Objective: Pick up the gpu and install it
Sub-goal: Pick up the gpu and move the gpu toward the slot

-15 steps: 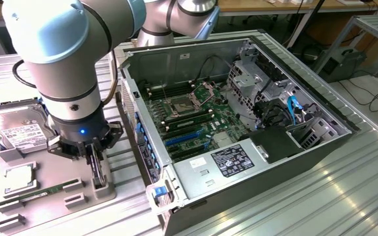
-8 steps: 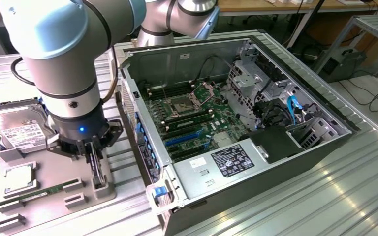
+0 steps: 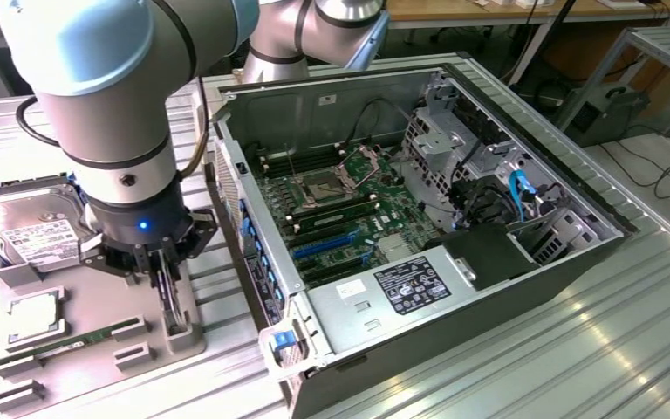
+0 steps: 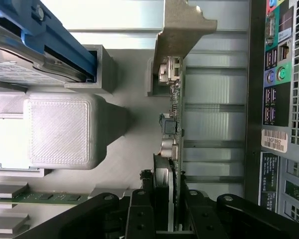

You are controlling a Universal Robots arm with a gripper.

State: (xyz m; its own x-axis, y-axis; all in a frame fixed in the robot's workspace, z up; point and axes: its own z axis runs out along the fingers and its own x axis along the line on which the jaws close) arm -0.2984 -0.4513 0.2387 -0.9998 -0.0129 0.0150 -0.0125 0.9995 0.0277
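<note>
The gpu (image 3: 171, 297) stands on edge in the grey holder tray (image 3: 97, 301) at the exterior view's left, beside the open computer case. In the wrist view I see the gpu (image 4: 172, 124) edge-on, a thin green board with its silver end bracket (image 4: 182, 35) at the far end. My gripper (image 3: 163, 272) hangs straight down over the card. The gripper (image 4: 167, 216) has its black fingers (image 4: 139, 216) pressed against both faces, shut on the gpu. The card's lower edge still sits at the tray's slot.
An open computer case (image 3: 568, 262) lies on its side to the exterior view's right, its motherboard with blue slots (image 3: 324, 249) exposed. On the tray lie a hard drive (image 3: 30, 229), a CPU (image 3: 35, 316) and a RAM stick (image 3: 73, 343). The case's rear ports (image 4: 279, 94) are close beside the card.
</note>
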